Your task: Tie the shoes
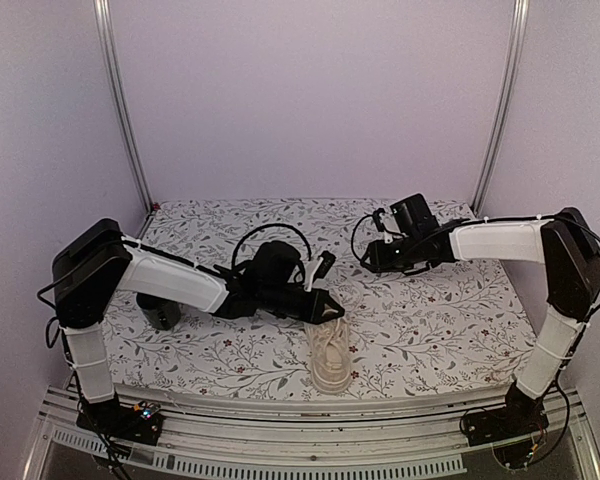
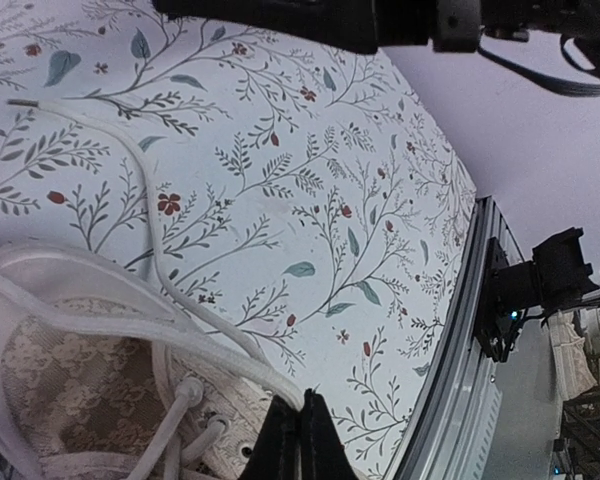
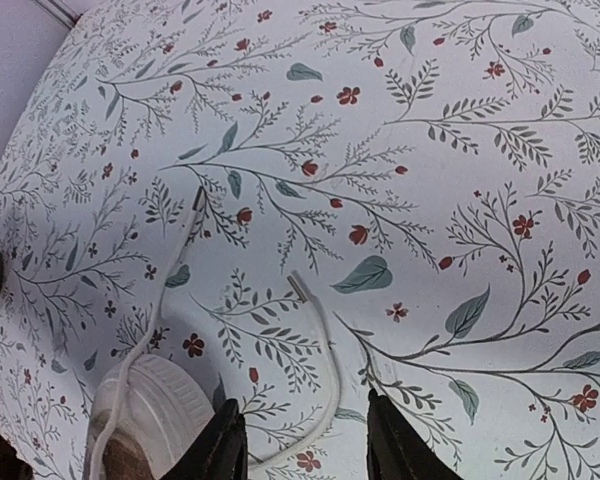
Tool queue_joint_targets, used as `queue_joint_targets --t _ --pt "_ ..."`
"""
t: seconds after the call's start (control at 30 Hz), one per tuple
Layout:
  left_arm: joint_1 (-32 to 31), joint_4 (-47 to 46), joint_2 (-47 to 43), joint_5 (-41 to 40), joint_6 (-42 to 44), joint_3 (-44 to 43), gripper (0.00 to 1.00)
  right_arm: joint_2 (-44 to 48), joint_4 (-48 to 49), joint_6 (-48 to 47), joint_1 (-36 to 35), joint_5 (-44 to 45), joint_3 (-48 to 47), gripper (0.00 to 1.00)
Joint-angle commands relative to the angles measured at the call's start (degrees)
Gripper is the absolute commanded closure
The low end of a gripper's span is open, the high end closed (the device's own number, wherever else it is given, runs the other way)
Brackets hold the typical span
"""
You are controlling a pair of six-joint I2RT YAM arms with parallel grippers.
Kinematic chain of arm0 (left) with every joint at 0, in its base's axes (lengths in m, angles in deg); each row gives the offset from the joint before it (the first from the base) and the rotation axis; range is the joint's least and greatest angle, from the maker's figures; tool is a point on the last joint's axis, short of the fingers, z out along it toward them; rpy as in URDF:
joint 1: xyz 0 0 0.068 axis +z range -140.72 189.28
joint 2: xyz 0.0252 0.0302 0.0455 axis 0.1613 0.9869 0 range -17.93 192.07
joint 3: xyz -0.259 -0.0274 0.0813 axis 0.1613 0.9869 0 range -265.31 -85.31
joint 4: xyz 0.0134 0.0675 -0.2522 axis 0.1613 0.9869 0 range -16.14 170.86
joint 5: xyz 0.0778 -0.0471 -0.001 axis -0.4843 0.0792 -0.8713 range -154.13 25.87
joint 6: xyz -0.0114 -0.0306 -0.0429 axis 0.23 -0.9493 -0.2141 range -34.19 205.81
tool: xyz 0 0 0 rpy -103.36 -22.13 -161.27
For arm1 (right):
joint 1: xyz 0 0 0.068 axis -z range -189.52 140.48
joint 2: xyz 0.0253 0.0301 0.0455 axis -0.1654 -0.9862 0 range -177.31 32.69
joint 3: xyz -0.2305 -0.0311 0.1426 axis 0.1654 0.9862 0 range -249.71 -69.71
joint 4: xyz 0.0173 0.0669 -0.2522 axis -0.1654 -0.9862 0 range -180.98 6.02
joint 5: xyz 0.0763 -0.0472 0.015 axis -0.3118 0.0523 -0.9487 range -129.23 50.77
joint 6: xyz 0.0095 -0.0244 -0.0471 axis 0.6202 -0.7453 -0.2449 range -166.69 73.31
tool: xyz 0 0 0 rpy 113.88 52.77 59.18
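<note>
Right wrist: lace end (image 3: 298, 285) ahead of my right gripper (image 3: 302, 425), half open, empty.
My left gripper (image 2: 300, 435) is closed at shoe (image 2: 70, 380); grip unclear.

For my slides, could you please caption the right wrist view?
Right gripper open above the floral tablecloth, two loose lace ends lying near the sneaker.

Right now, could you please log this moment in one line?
left gripper shut at sneaker | right gripper open above loose lace | untied

A dark cup (image 1: 163, 314) stands on the floral tablecloth (image 1: 440, 330)
</note>
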Motion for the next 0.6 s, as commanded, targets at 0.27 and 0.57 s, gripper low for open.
queue_joint_targets --t 0.27,0.57 --pt "0.6 -1.6 -2.0 -0.7 -0.7 0.6 1.00 -11.5 -7.3 -10.1 -1.9 2.6 -9.5 0.61" --pt "0.5 -1.5 -1.7 -0.2 -0.8 0.3 1.00 -19.1 -9.0 -13.2 -3.3 4.8 -15.8 0.62"
